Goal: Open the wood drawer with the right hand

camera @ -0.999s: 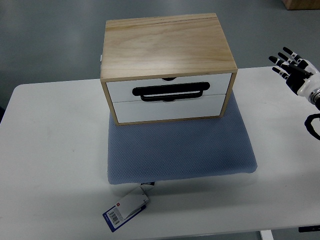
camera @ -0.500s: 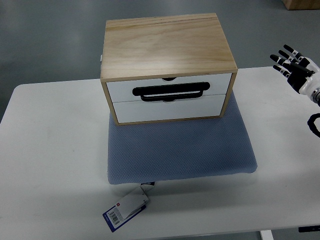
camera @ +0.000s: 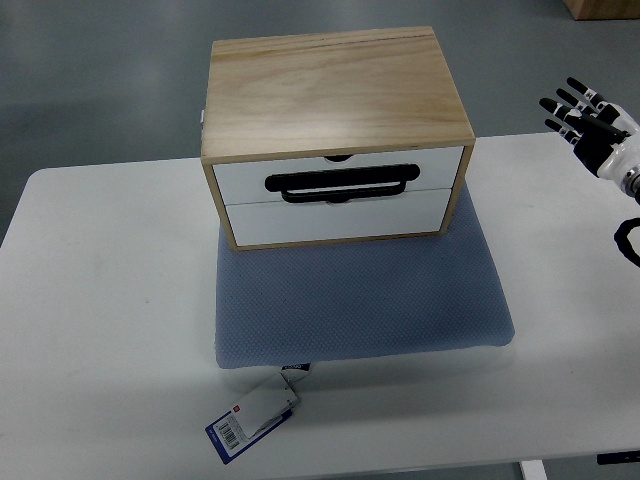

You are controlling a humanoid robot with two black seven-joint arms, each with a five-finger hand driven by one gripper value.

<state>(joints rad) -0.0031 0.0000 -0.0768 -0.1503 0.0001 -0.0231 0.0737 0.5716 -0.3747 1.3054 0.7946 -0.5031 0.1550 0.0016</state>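
Right now the light wooden box cabinet with two white drawer fronts (camera: pixel 335 135) sits squarely at the back of the grey-blue textured rectangular mat (camera: pixel 360 300); both drawers look flush with the wooden frame, neither one pulled out; a black bar handle (camera: pixel 340 184) runs across the seam between the upper and lower fronts, and a small dark notch shows at the top edge of the upper front, just above that handle. The mat lies on the white rounded-corner table (camera: pixel 100 300), spreading out in front of the cabinet towards the camera; at the mat's near edge, below and a little left of the cabinet, a white and blue paper tag with a barcode (camera: pixel 250 420) hangs off onto the bare tabletop.

Over to the cabinet's right, well apart from it, the robot's white and black right hand (camera: pixel 592 125) hovers close to the picture's right edge, near the table's far right corner; its fingers (camera: pixel 568 106) are spread wide and point up and left, with nothing between them; it touches neither the handle nor the cabinet. Just below that hand a loop of black cable (camera: pixel 628 242) shows against the white tabletop at the right edge.
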